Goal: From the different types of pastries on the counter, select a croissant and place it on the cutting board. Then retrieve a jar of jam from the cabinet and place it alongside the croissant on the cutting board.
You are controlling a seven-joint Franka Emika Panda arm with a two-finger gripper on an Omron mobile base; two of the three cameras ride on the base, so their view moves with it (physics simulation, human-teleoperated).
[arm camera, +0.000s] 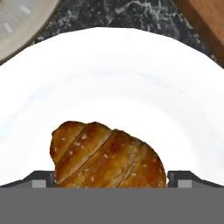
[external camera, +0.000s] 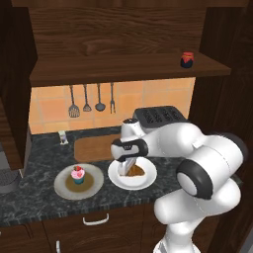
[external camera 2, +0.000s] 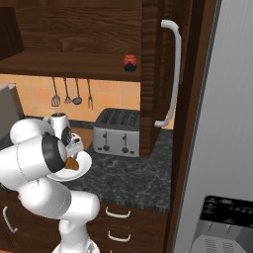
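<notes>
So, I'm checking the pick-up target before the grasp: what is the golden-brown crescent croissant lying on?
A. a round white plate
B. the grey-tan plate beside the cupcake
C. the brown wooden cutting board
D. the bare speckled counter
A: the hand view shows the golden-brown ridged croissant lying on the round white plate, with the open end effector straddling it.

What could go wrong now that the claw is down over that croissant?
The open gripper straddles the croissant on the white plate. Closing off-centre might squash the pastry or push it across the plate. Lifting could also drag the plate toward the nearby cupcake.
</notes>
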